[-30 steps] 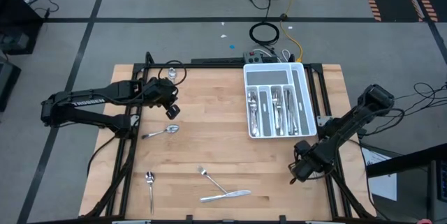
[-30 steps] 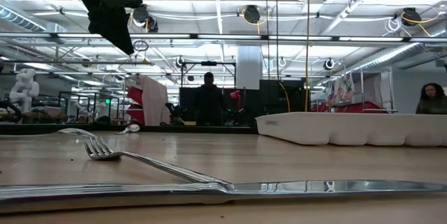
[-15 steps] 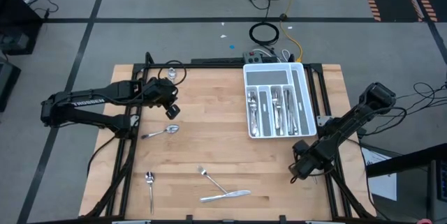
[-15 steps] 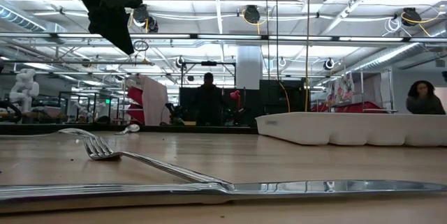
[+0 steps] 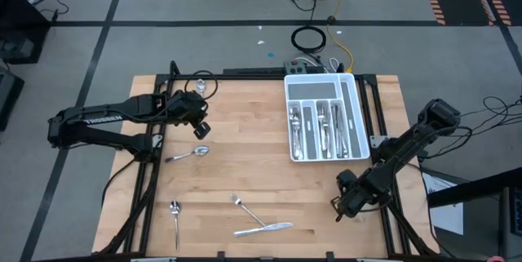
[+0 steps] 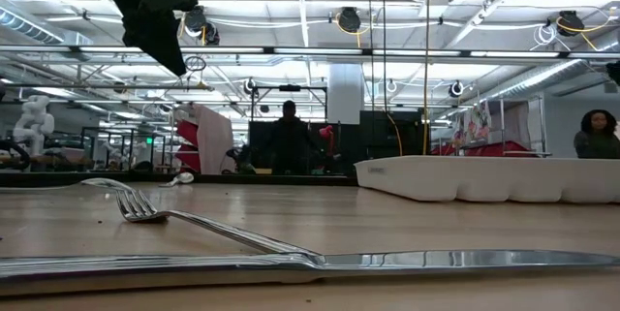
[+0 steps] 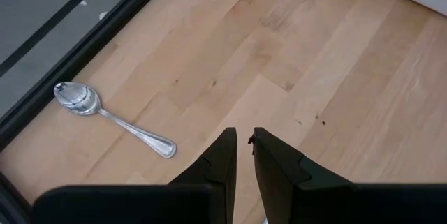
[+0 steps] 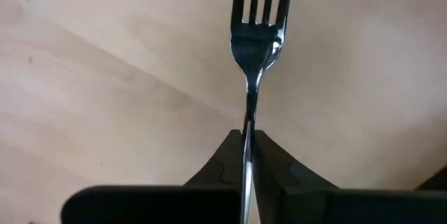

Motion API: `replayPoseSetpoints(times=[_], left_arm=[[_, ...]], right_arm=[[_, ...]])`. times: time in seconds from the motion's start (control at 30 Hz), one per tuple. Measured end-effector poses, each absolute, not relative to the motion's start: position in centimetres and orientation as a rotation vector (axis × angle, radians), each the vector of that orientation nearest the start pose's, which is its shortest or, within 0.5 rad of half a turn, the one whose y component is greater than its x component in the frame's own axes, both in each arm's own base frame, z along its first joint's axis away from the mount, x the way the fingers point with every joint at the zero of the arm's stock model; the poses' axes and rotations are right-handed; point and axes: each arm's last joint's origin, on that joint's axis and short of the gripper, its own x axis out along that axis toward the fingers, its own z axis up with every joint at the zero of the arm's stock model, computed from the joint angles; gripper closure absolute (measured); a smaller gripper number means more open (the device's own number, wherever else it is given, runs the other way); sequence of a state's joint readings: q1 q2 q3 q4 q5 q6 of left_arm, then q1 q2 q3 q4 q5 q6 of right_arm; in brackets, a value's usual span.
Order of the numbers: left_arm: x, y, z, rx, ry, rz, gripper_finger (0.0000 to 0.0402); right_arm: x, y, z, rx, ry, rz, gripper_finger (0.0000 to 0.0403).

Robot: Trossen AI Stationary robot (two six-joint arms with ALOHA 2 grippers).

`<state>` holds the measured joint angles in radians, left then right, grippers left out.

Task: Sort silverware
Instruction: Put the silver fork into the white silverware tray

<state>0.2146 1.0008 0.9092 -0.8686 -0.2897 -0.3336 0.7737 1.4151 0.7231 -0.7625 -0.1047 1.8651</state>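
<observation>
The right gripper (image 8: 248, 155) is clamped on the handle of a fork (image 8: 260, 21), whose tines stick out past the dark fingertips over bare wood; in the high view this gripper (image 5: 340, 205) sits low near the table's right front corner, below the white tray (image 5: 354, 117). The left gripper (image 7: 242, 155) hangs over the left half of the table with its fingers nearly together — only a narrow slit shows between them — and nothing held. Near it lies a spoon (image 7: 112, 118), close to the table's dark back edge; from above the same spoon (image 5: 188, 153) lies behind the left gripper (image 5: 201, 130).

The surface is a pale wooden table (image 5: 245, 164) of butcher-block planks in a black frame. Toward the front lie a second spoon (image 5: 174, 218), a second fork (image 5: 247, 210) and a knife (image 5: 263, 229), the fork and knife touching or nearly so. The tray stands at the back right, some of its long compartments holding more silverware (image 5: 320, 127).

Beyond the table is grey floor marked with dark lines, with a coil of black cable (image 5: 309, 38) behind the tray. The low view looks across the knife (image 6: 320, 261) and fork (image 6: 194, 220) into a large workshop — ceiling lights, pipes, racks, a person standing in the middle distance (image 6: 290, 141) and another at the right edge (image 6: 596, 137).
</observation>
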Motion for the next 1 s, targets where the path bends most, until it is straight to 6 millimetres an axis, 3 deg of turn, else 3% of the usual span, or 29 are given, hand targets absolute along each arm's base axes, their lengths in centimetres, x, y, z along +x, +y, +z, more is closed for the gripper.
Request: replayPoseSetpoints(times=[0.2,0.3,0.43,0.57,0.7,1.0], left_arm=[[17.6,4.7,28.5,-0.264,0.880,0.621,0.0345],[17.6,4.7,28.5,-0.264,0.880,0.621,0.0345],[17.7,4.7,28.6,-0.266,0.861,0.620,0.0345],[18.0,4.8,28.7,-0.267,0.836,0.619,0.0345],[18.1,4.8,28.7,-0.267,0.832,0.619,0.0345],[18.1,4.8,28.7,-0.267,0.837,0.619,0.0345]], right_arm=[[17.0,16.4,18.5,1.044,1.332,-0.727,0.0402],[18.2,16.5,20.2,1.071,1.183,-0.722,0.0402],[19.8,15.1,22.3,1.046,1.054,-0.784,0.0403],[21.1,11.8,23.5,0.996,0.987,-0.964,0.0403],[21.9,7.4,23.5,0.898,1.011,-1.110,0.0403],[23.6,-2.7,23.6,0.752,1.106,-1.087,0.0403]])
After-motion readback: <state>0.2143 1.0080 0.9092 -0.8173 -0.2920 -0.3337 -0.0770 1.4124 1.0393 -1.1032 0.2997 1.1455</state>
